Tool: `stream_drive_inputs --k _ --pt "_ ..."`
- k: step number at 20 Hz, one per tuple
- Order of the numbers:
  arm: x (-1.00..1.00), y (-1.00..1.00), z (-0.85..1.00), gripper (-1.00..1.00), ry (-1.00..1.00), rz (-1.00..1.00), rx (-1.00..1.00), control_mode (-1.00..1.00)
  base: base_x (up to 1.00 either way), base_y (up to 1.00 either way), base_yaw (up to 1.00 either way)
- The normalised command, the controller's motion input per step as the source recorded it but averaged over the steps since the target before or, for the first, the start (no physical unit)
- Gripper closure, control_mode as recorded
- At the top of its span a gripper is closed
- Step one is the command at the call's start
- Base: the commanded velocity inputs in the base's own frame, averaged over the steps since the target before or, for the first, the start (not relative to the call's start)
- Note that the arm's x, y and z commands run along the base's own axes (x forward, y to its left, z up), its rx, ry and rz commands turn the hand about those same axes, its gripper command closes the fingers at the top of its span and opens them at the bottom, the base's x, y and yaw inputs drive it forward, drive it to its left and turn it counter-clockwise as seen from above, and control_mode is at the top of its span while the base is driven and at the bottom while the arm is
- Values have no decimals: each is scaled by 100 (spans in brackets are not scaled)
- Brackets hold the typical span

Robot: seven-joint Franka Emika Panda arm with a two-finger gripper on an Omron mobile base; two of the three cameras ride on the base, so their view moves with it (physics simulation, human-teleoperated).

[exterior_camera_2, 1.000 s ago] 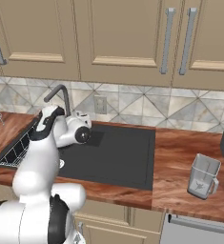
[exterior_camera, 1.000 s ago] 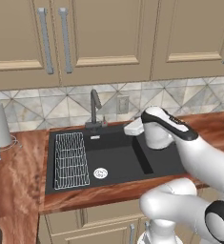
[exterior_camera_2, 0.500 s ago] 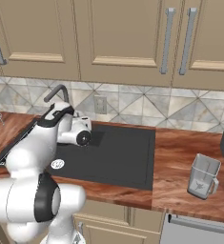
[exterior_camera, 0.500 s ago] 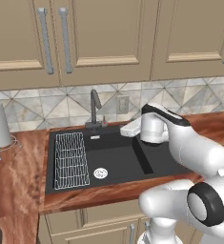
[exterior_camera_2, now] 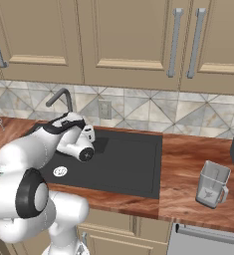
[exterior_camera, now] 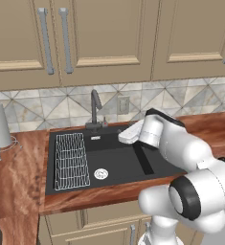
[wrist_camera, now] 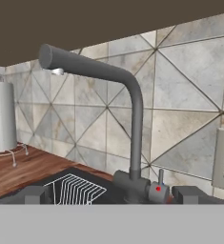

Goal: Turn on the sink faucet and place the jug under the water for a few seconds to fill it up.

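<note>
With its claw point(wrist_camera: 111, 190) spread wide and empty before the slim dark grey metal faucet point(wrist_camera: 132, 124) at the black sink's point(exterior_camera: 147, 168) back edge, the arm is on the tap-opening step, which I judge calls for nudging the small side lever point(wrist_camera: 160, 183), while the clear glass jug point(exterior_camera_2: 211, 184) waits on the wooden counter's point(exterior_camera_2: 188, 164) right end.

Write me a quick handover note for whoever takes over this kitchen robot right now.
Gripper: fingers open, empty, pointed at the slim dark grey metal faucet, close to its small base lever.
Small clear glass jug: upright on the wooden counter, right of the large black sink.
Done: the approach only; no water is running.
Left: turn the lever, fetch the jug, hold it under the stream.
</note>
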Motion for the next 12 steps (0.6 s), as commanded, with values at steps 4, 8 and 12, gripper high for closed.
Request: stream_drive_inputs --k 4,8,12 --pt "20 0 -3 -100 -3 0 0 -100 0 0 0" --pt "20 0 -1 -100 -5 0 0 -100 0 0 0" --pt "25 0 0 -100 -5 0 0 -100 0 0 0"
